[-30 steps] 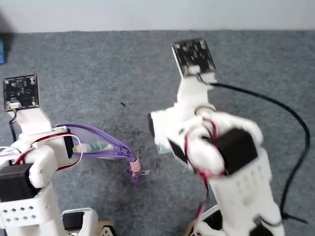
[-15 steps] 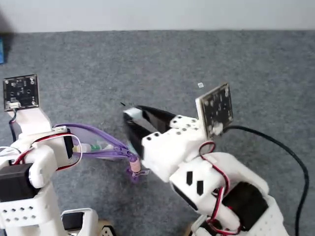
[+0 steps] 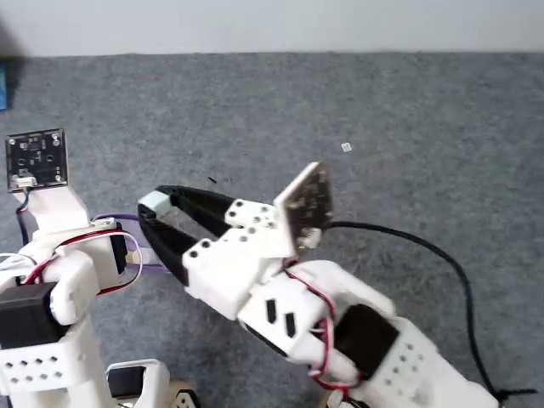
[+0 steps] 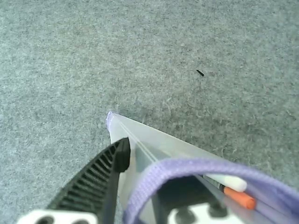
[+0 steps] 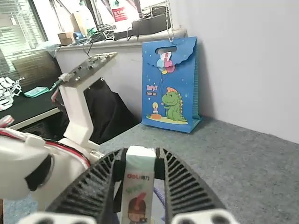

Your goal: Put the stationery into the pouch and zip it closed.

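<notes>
Your right gripper (image 5: 140, 154) is closed narrow on a white rectangular stick with a mint-green top and a cartoon label (image 5: 136, 186). The stick stands upright between the two black ribbed fingers (image 5: 184, 186). In the high view this gripper lies at about 9 o'clock from the middle of the grey felt table (image 3: 425, 110), with its tips aimed toward 10 o'clock. The mint top shows at the very end of the fingers.

Just beside those tips, at their 8 o'clock, runs the purple rim of the clear plastic pouch (image 4: 154, 144). You cannot tell whether the stick is over the opening or only near it.

Your left gripper (image 4: 140, 168), low at 8 o'clock on the table, is pinched on that purple rim and holds the mouth up, while the pouch's far corner rests on the felt. Inside lie a white-capped pen (image 4: 231, 183) and an orange-capped pen (image 4: 240, 199), side by side and touching. A black cable (image 3: 408, 246) trails off the right arm toward 4 o'clock.
</notes>
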`<move>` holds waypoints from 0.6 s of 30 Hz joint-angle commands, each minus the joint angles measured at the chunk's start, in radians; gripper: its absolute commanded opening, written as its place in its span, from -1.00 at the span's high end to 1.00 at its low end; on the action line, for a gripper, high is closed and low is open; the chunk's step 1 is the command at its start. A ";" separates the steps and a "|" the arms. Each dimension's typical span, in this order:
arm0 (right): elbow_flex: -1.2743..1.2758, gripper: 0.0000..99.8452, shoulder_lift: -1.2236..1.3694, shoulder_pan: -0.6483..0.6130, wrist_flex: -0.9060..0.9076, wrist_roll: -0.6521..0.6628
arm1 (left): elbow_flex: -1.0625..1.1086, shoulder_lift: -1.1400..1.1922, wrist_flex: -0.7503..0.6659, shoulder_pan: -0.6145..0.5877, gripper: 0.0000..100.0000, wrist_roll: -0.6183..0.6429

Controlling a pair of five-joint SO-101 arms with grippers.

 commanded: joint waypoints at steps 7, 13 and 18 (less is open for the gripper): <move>0.276 0.98 0.016 -0.002 -0.398 0.121 | 0.065 0.017 0.005 0.002 0.98 0.006; 0.334 0.92 0.010 -0.002 -0.364 0.178 | 0.065 0.017 0.005 0.002 0.98 0.006; 0.262 0.59 0.008 -0.005 -0.202 0.187 | 0.065 0.017 0.005 0.002 0.98 0.006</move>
